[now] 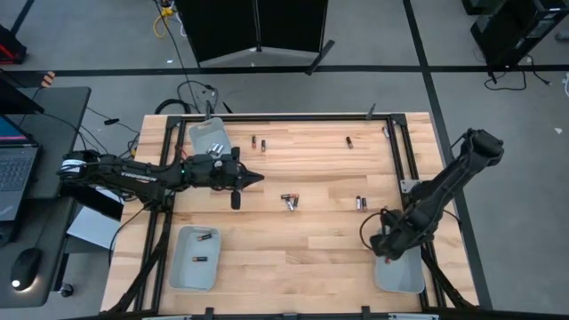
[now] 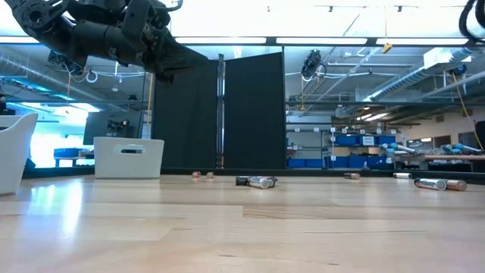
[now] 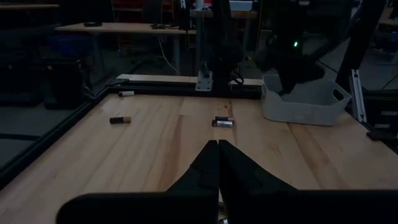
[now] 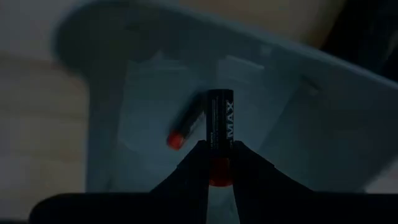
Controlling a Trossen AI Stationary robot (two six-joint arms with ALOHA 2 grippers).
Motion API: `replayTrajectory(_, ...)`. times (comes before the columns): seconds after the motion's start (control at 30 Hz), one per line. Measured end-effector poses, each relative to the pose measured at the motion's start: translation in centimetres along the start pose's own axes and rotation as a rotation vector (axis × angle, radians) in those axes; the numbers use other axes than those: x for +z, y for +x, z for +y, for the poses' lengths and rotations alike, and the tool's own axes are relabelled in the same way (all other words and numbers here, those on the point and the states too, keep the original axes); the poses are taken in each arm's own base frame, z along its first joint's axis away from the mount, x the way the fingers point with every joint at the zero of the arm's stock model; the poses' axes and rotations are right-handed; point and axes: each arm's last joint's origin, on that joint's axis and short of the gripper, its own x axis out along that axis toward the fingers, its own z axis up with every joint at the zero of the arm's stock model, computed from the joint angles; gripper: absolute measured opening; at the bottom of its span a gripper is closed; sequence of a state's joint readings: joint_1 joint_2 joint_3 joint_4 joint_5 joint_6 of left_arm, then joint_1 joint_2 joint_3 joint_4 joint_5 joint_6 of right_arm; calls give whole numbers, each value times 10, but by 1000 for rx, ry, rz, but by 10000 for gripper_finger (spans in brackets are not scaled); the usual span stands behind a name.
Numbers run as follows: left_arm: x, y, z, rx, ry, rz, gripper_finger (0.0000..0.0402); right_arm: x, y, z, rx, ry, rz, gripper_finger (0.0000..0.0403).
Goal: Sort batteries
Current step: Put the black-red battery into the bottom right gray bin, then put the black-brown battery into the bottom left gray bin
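My right gripper [image 4: 217,163] is shut on a black battery [image 4: 219,124] with a red end, over the inside of the pale grey tray [image 1: 404,274] at the near right [image 4: 292,143]. A second red-ended battery [image 4: 185,127] lies on that tray's floor. My left gripper [image 1: 255,180] hangs shut over the table's left middle [image 3: 217,152], touching nothing. Loose batteries lie on the wood: a small heap at the centre [image 1: 289,201], two to its right [image 1: 360,203], two at the far left [image 1: 258,141], two at the far right [image 1: 349,141]. My right gripper pinches the black battery at its red end [image 4: 217,175] between the two fingertips [image 4: 194,160]. The fingers point steeply down into the tray, and the battery runs on beyond them along their line. Whether its free end touches the tray floor, I cannot tell.
A grey tray [image 1: 211,137] stands at the far left, behind my left arm. Another tray [image 1: 196,260] at the near left holds two batteries. A black frame rail [image 1: 284,116] runs round the tabletop. Bare wood lies between the centre heap and the near edge.
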State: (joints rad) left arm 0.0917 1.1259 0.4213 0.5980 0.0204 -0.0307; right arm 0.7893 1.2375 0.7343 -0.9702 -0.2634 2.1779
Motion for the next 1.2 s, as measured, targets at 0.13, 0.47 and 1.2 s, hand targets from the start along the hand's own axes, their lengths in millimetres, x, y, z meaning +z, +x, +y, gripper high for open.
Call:
replayTrajectory(0.13, 1, 0, 0, 0, 0, -15, 8, 6, 13, -3, -25, 34, -18, 56)
replayTrajectory(0.47, 2, 0, 0, 0, -2, -19, 8, 17, 30, -11, -64, 12, -31, 86)
replayTrajectory(1.2, 2, 0, 0, 1, -6, -18, 8, 31, -62, 33, 104, -404, -231, 11)
